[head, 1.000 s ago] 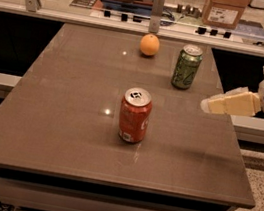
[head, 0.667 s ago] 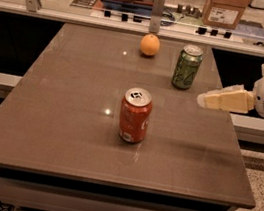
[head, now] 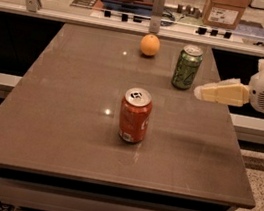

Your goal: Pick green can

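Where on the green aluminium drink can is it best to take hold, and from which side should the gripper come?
Grip the green aluminium can around the middle of its straight round wall, likely coming level from the view's right, where the gripper hovers beside it. It stands upright, apart from the round orange fruit and the orange-red soda can.

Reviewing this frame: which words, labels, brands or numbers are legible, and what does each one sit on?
No text can be read outright.
Green can: pale swirling markings, no legible word.
Orange-red can: white patch near its base, too blurred to read.
Cardboard box: white label, print too small to read.
Gripper, hanging just right of the green can: no text visible.
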Controlling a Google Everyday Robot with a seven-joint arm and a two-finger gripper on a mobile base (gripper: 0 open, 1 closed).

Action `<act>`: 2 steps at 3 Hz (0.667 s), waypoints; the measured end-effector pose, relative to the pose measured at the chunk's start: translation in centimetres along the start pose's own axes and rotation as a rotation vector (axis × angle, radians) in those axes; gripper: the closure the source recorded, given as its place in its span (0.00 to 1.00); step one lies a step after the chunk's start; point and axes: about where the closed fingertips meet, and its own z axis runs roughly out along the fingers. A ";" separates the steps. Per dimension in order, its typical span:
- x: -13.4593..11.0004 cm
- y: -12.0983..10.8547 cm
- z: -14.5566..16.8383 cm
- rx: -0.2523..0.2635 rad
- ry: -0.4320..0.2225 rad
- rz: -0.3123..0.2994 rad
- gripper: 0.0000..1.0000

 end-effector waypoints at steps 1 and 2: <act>-0.7 -0.7 1.4 0.007 -0.059 0.039 0.00; -1.2 -1.1 3.0 -0.001 -0.109 0.076 0.00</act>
